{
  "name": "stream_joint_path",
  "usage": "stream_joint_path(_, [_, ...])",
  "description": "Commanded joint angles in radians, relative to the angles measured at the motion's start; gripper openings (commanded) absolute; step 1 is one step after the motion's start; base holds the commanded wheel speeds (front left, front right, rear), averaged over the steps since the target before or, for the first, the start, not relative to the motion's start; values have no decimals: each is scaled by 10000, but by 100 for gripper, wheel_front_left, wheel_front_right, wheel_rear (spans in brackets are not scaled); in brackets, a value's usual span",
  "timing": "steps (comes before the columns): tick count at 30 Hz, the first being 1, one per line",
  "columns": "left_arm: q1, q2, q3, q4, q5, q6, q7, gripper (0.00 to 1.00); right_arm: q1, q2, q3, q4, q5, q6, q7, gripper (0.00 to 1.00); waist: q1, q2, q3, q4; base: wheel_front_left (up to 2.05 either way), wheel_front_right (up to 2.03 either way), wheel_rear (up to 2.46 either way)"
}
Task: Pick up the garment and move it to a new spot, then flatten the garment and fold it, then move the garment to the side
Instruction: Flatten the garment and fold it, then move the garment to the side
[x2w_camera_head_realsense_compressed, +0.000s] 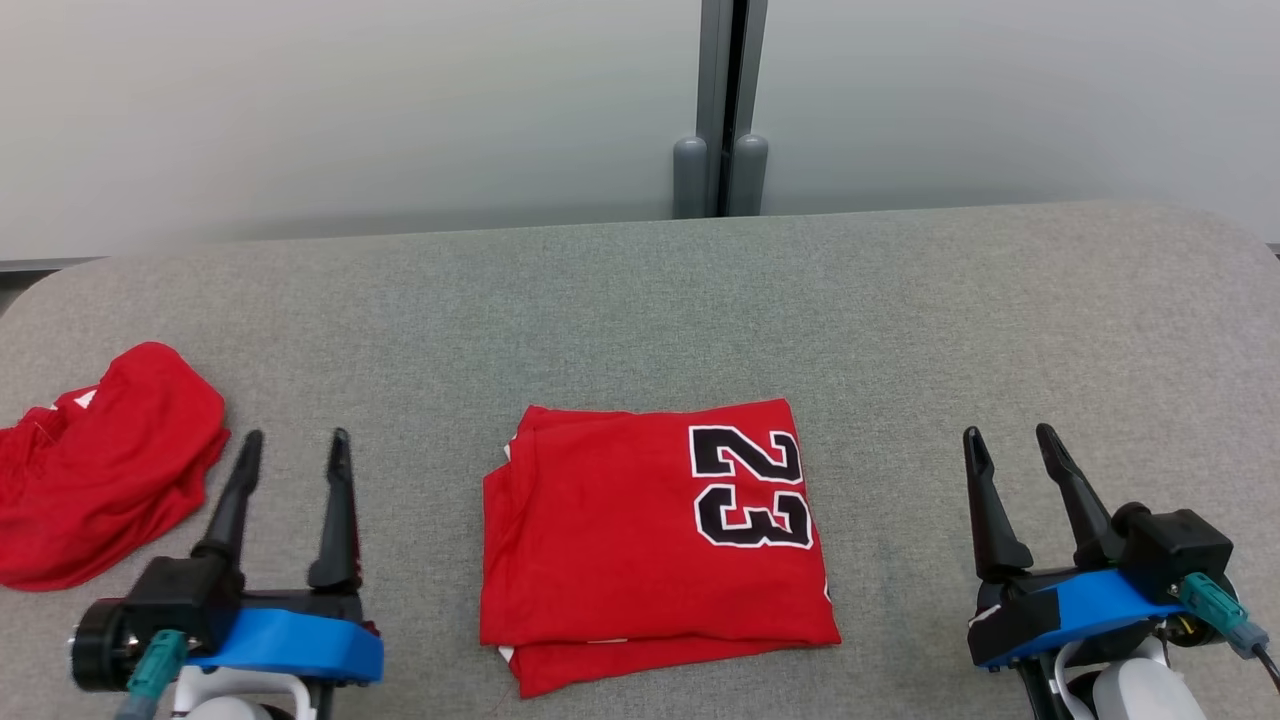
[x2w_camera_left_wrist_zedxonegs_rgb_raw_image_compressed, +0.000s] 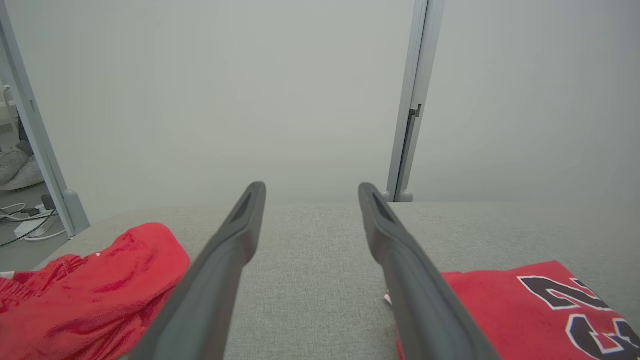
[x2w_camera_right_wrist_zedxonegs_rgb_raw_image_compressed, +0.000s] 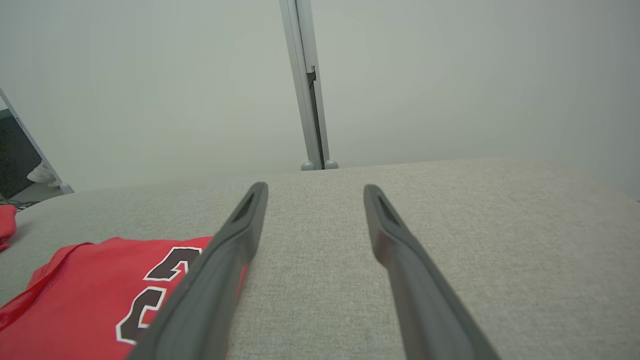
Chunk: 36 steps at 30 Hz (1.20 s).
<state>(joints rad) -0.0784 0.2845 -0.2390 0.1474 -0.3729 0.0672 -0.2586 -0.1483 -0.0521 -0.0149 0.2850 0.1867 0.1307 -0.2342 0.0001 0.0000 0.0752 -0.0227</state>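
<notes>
We see smooth red cloth on the folded jersey (x2w_camera_head_realsense_compressed: 600, 540). The table cover (x2w_camera_head_realsense_compressed: 640, 300) is coarse grey woven fabric, matt; fingers (x2w_camera_left_wrist_zedxonegs_rgb_raw_image_compressed: 225, 270) look matt dark plastic.

Crumpled red garment (x2w_camera_head_realsense_compressed: 100, 470) partly beyond left edge

Left end effector (x2w_camera_head_realsense_compressed: 296, 436) and right end effector (x2w_camera_head_realsense_compressed: 1008, 432) each had two tapered black fingers (x2w_camera_head_realsense_compressed: 232, 500), a blue mount (x2w_camera_head_realsense_compressed: 300, 645), and a teal cable plug (x2w_camera_head_realsense_compressed: 158, 662).
</notes>
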Motion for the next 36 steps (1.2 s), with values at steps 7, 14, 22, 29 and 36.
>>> stream_joint_path(7, [407,188,978,-26,167,375,-71,100,180,-39,36,-240,-180,1,-89,100,-1,0,-157,-50,0,0,0])
stream_joint_path(14, [811,47,1338,273,405,240,-75,100,659,-9,46,-590,-387,1,78,100,-1,0,-402,-49,0,0,0])
stream_joint_path(22, [958,-221,1377,424,605,-236,-76,100,1165,7,-74,-990,-539,1,355,100,-1,0,-536,24,0,0,0])
stream_joint_path(29, [1031,-476,1547,582,713,-636,-77,100,1408,10,-48,-1173,-489,1,663,100,-1,0,-592,81,0,0,0])
stream_joint_path(36, [998,-562,1761,706,911,-668,-77,100,1444,11,21,-1108,-453,1,737,100,-1,0,-575,96,0,0,0])
